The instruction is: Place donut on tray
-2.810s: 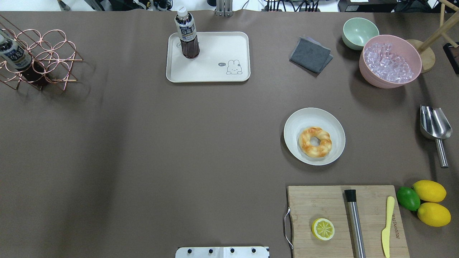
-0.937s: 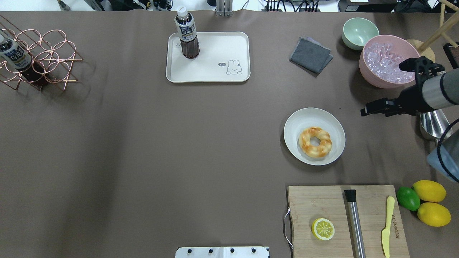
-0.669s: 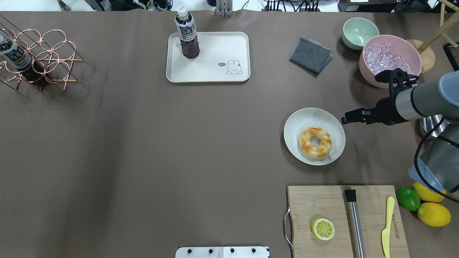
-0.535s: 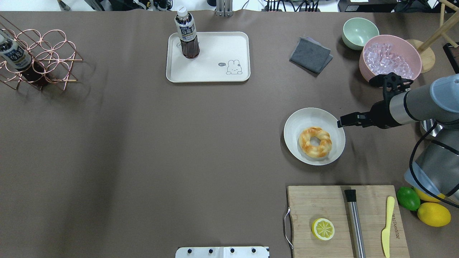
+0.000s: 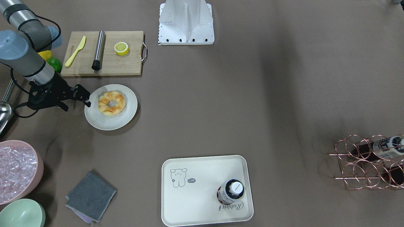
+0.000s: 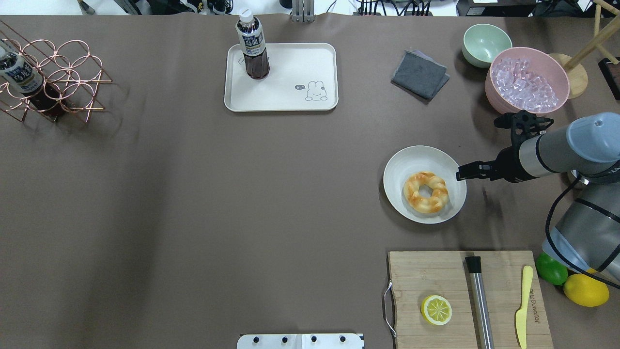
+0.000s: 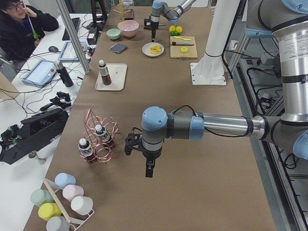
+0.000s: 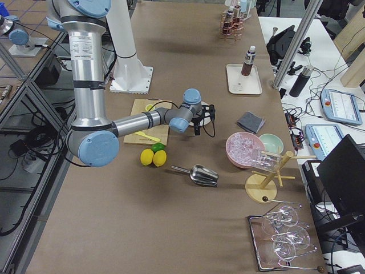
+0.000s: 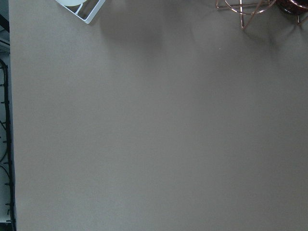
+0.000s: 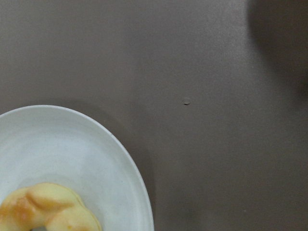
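Observation:
The donut (image 6: 426, 192), a golden ring with orange-brown streaks, lies on a round off-white plate (image 6: 411, 165) at the table's right middle; it also shows in the front view (image 5: 111, 102) and at the lower left of the right wrist view (image 10: 43, 207). The cream tray (image 6: 290, 72) with its rabbit drawing lies at the far centre and shows in the front view (image 5: 202, 176). My right gripper (image 6: 460, 172) points down just outside the plate's right rim, looks open and is empty (image 5: 86, 97). My left gripper (image 7: 149, 172) hangs over bare table near the wire rack; I cannot tell its state.
A dark drink bottle (image 6: 252, 46) stands on the tray's far left corner. A cutting board (image 6: 436, 276) with a lemon half, a steel rod and a yellow knife lies near the plate. A pink bowl of ice (image 6: 527, 85), a grey cloth (image 6: 419, 74) and a copper rack (image 6: 53, 77) stand around.
My right arm has come in from the right and moved left and slightly toward the robot, bringing its gripper to the plate's right rim. The donut, plate and tray have not moved.

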{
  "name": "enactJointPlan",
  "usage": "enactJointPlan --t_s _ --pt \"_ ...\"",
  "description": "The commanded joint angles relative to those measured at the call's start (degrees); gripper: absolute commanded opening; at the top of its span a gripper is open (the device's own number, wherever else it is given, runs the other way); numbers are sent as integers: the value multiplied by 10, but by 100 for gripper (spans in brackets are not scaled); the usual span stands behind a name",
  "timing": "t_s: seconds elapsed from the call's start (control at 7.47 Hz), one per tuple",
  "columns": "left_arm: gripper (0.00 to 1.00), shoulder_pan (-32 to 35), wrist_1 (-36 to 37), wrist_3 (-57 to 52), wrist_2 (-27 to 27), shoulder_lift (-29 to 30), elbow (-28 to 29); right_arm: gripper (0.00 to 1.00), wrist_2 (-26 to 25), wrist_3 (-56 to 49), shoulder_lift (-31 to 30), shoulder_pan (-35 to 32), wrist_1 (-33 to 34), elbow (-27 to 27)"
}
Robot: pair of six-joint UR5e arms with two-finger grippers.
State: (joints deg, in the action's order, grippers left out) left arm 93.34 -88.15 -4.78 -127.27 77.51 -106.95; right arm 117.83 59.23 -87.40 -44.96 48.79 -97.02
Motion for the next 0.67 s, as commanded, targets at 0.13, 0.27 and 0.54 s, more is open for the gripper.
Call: enactJointPlan --t_s 0.13,0.27,0.54 --pt "98 0 0 0 0 2 2 99 -8 1 5 11 0 4" --pt "98 0 1 0 0 2 2 98 -8 7 6 17 0 4" --pt "98 0 1 -1 0 2 1 64 -8 40 7 23 -1 3"
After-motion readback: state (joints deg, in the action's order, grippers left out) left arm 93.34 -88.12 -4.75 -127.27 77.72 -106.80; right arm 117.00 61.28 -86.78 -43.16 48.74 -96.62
